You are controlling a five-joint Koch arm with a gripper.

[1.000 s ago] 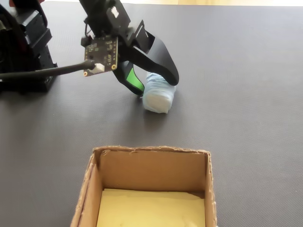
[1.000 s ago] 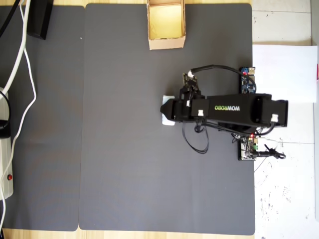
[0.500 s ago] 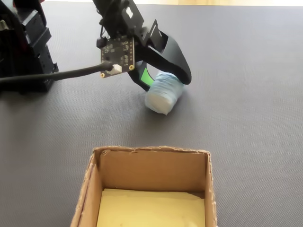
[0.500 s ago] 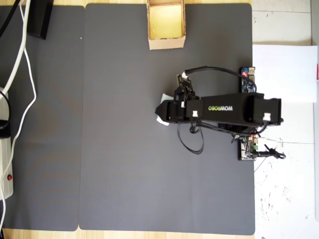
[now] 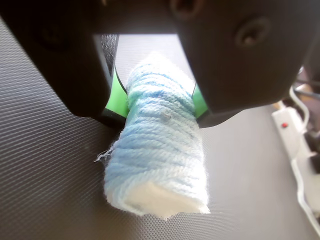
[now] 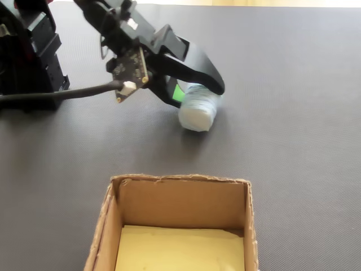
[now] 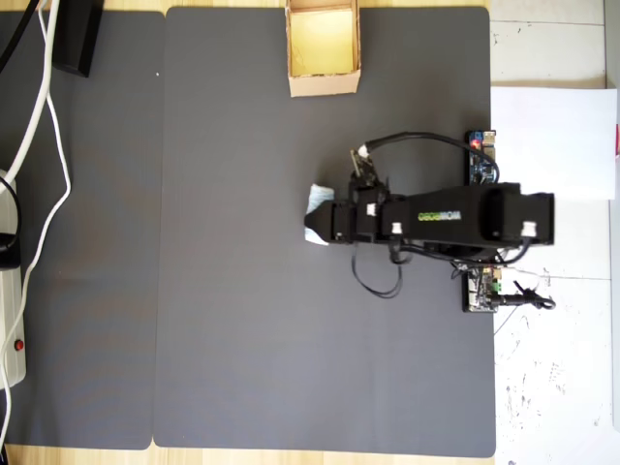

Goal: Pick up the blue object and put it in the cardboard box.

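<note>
Claw jaws pinch the blue object across its middle with the roll low over the dark mat on the counter, so the grasp looks done while lifting and carrying to the empty cardboard box, well apart, remain.

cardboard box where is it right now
In the overhead view the small tan cardboard box sits at the top edge of the dark grey mat, apart from the gripper holding the pale blue yarn roll.
</note>
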